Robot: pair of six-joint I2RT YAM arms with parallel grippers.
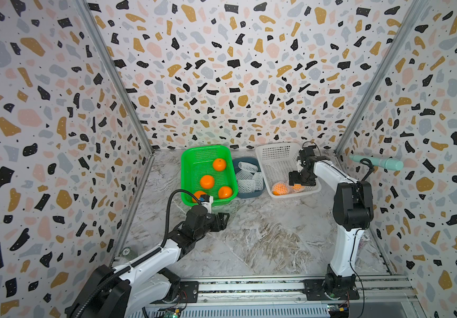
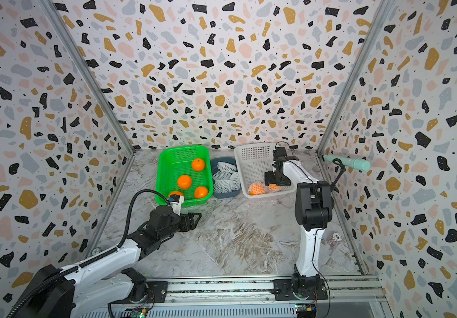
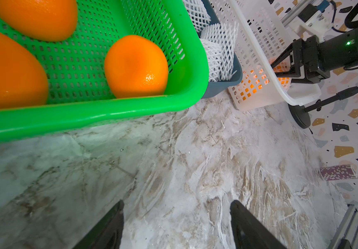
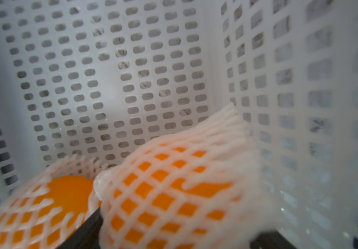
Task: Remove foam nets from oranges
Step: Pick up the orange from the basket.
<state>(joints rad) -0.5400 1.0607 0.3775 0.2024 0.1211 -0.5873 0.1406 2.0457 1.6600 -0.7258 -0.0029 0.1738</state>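
Left gripper [image 3: 177, 203], jaws apart, is held empty at five o'clock of the green basket [image 1: 185, 176]; a netted orange [image 4: 169, 189] is straddled by right gripper [image 4: 178, 224], grip unclear.

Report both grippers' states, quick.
Left gripper: open, holding nothing.
Right gripper: jaws straddle a netted orange; whether it grips cannot be told.

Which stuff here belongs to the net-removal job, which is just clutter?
Job: two white-netted oranges in the white plastic basket; four bare oranges in the green plastic basket; white foam nets in the blue-grey bin; right pincer, left pincer.
Clutter: teal cylinder; purple-white patterned roll.
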